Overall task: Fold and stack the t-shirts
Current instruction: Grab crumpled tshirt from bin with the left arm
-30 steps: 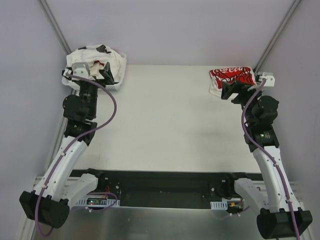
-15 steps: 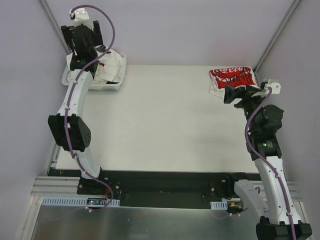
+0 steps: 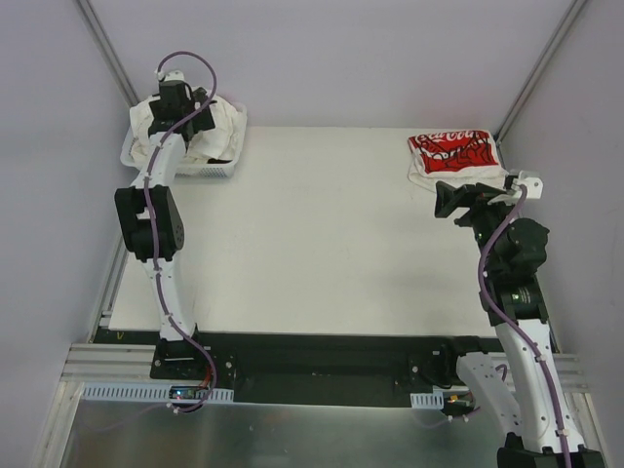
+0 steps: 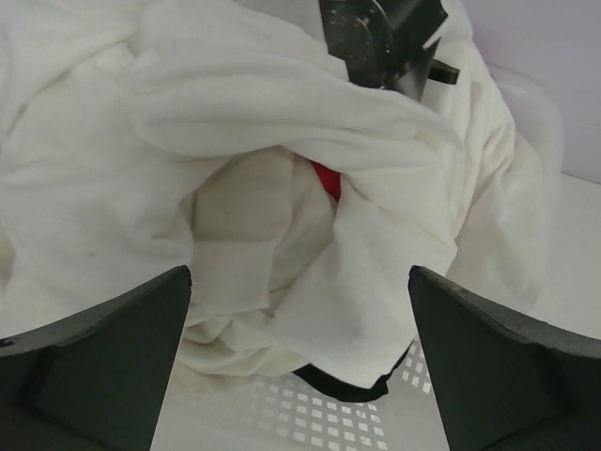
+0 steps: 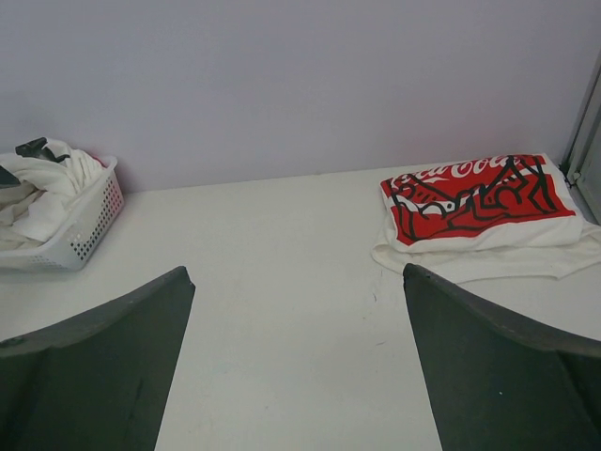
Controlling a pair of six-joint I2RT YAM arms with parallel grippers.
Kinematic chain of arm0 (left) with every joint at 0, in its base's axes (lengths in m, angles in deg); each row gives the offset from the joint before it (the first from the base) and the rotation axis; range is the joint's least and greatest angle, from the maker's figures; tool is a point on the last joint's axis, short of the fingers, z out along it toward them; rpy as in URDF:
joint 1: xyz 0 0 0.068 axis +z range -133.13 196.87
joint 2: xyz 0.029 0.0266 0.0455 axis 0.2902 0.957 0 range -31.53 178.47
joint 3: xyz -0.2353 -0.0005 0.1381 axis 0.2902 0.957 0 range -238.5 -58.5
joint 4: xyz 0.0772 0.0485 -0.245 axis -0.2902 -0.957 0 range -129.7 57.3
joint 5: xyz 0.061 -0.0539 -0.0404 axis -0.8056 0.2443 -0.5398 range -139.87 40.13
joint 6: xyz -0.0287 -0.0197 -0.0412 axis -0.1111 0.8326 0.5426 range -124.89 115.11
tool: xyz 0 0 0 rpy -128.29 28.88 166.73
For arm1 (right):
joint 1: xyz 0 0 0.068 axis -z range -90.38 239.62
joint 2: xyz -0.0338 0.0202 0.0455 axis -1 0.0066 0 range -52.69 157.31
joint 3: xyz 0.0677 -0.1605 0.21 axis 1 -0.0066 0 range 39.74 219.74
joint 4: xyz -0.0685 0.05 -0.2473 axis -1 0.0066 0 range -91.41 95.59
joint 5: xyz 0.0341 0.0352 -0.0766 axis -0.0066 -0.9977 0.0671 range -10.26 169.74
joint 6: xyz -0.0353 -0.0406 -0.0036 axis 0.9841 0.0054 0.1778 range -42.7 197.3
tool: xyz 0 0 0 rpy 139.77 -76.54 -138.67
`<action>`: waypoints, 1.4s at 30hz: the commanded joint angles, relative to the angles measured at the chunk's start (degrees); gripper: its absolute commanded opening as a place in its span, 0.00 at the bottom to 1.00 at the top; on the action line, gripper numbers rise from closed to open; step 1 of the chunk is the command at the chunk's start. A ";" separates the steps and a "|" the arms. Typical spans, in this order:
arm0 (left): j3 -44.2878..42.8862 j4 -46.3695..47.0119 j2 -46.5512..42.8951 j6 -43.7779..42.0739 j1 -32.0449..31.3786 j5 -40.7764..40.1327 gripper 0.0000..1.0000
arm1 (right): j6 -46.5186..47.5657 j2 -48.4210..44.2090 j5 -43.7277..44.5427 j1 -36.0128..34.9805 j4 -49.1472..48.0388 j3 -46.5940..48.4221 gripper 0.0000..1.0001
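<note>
The left arm has dropped from high behind the basket (image 3: 216,172) to hang right over it, and the right arm has drawn back a little toward its base.

Nearest, the right pincer (image 3: 450,200) stands wide open and empty over the bare table (image 3: 322,234). Just beyond it, one folded red-print shirt (image 5: 474,197) lies in the far right corner.

At the far left, the left pincer (image 4: 300,310) is spread wide above the white heap (image 4: 282,122) in the one basket.

A red scrap (image 4: 326,178) and a black edge (image 4: 338,387) show, so the shirt count there is unclear. Since the cloth is tangled, a grab may lift several shirts or drag the basket.
</note>
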 commanded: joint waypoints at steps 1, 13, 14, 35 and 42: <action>-5.76 1.56 3.13 3.62 0.36 7.44 0.99 | -0.70 -2.17 0.07 -0.29 -0.21 -0.15 0.96; -9.81 15.53 12.89 -1.30 1.59 12.11 0.99 | 0.09 -6.73 0.51 -0.29 3.22 -0.85 0.96; -9.90 16.50 13.42 -0.78 1.77 12.11 0.99 | 0.18 -7.00 0.68 -0.29 3.83 -0.77 0.96; -16.40 22.92 17.38 6.61 2.47 12.46 0.00 | -1.31 -6.65 -2.22 -0.29 4.54 -0.15 0.79; -17.37 22.84 12.38 6.70 2.21 12.29 0.00 | -2.46 -6.47 -3.71 -0.29 4.54 -0.59 0.75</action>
